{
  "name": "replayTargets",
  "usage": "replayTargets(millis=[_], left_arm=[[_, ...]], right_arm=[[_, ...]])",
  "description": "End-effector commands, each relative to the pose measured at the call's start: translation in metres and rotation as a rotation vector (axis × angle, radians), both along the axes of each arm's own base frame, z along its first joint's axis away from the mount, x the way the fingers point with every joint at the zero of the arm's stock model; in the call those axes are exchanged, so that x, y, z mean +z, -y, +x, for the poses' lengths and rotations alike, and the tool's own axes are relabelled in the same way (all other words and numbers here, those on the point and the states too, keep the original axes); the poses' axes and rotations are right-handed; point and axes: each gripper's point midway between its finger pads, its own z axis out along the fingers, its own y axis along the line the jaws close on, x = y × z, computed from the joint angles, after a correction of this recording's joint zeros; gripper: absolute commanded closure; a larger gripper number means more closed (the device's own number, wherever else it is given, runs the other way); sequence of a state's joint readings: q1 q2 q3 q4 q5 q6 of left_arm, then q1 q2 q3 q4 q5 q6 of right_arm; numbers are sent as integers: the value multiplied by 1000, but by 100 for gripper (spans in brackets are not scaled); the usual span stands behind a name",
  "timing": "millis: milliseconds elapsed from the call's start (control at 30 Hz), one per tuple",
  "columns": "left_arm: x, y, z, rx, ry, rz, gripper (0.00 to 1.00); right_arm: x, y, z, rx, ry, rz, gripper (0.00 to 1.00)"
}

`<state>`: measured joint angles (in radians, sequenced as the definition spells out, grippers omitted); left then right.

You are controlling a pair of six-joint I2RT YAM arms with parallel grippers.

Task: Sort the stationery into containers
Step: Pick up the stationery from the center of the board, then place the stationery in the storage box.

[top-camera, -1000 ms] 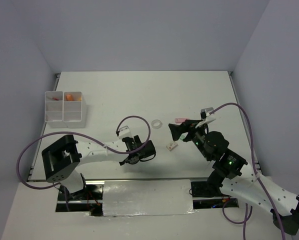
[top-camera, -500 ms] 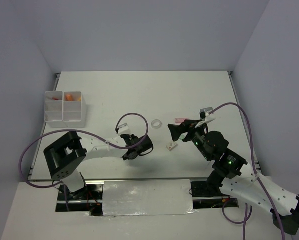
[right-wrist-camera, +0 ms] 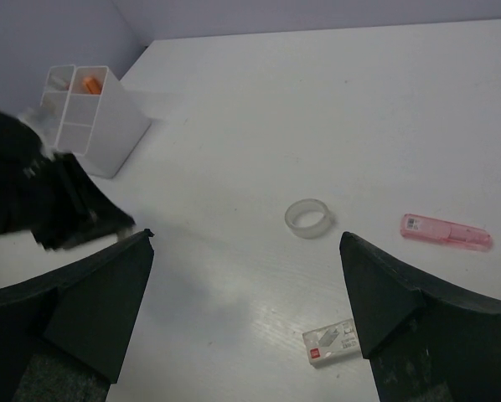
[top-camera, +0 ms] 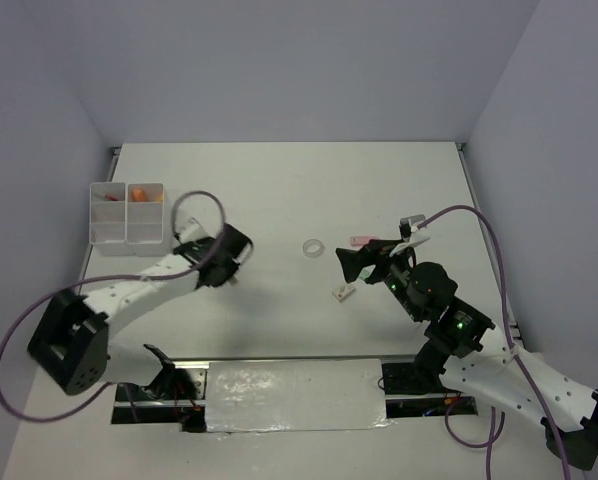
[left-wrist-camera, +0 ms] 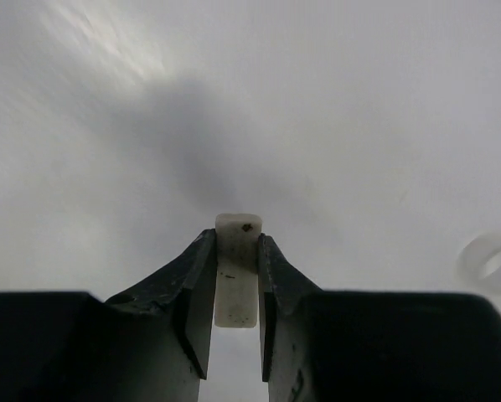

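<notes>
Containers (top-camera: 129, 230), one white divided box, stand well apart from the right fingers (right-wrist-camera: 100, 293), spread wide on nothing, and from the left fingers (left-wrist-camera: 198, 280), clamped on a small white eraser (left-wrist-camera: 237, 268). Pinched so narrowly, it could be shaken loose in transit.

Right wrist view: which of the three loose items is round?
The clear tape ring, left of the pink case; the case and the white block are flat rectangles.
</notes>
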<state>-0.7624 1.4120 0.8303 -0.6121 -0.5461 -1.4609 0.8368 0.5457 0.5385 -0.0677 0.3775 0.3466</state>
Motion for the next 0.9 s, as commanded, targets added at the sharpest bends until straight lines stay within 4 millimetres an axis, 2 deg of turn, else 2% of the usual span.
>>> replayTargets(millis=[0,33,100,133,167,200,233,267,300,367,400,433,500,633,700,867], left_arm=[[71,-71,49,154,198,2,100],[97,-106,67,226,284,3,100],[131,-142,83,312,382,17,100],[153,-178,92,388,440,51,100],[152,-197,92,430,433,73,100],[165,-212,98,457,459,84,100],[160,-242,100,512,429,118,100],[159,-254,102,531,409,127,100],[161,-277,107,580,385,148,100],[161,-299,105,641,347,174,100],[168,-318,105,681,359,187,100],[164,-324,109,683,348,184,100],[168,-342,116,707,378,172,100],[170,-355,134,698,442,156,95],[160,-364,139,717,431,141,95],[137,-366,147,741,443,71,97]], right_arm=[[13,1,3,-8,32,16,0],[13,0,2,-3,33,17,0],[14,0,2,0,35,20,0],[14,-1,2,2,35,20,0],[14,-1,2,5,34,20,0],[13,-1,2,5,33,20,0],[14,-2,2,8,34,20,0],[14,-2,2,9,35,21,0],[14,-2,1,12,35,19,0],[14,-3,1,15,35,19,0],[13,-3,1,15,33,17,0],[12,-4,2,17,30,12,0],[13,-5,2,22,33,12,0],[11,-9,1,42,29,0,0],[10,-11,1,48,27,-4,0],[8,-12,2,52,22,-15,0]])
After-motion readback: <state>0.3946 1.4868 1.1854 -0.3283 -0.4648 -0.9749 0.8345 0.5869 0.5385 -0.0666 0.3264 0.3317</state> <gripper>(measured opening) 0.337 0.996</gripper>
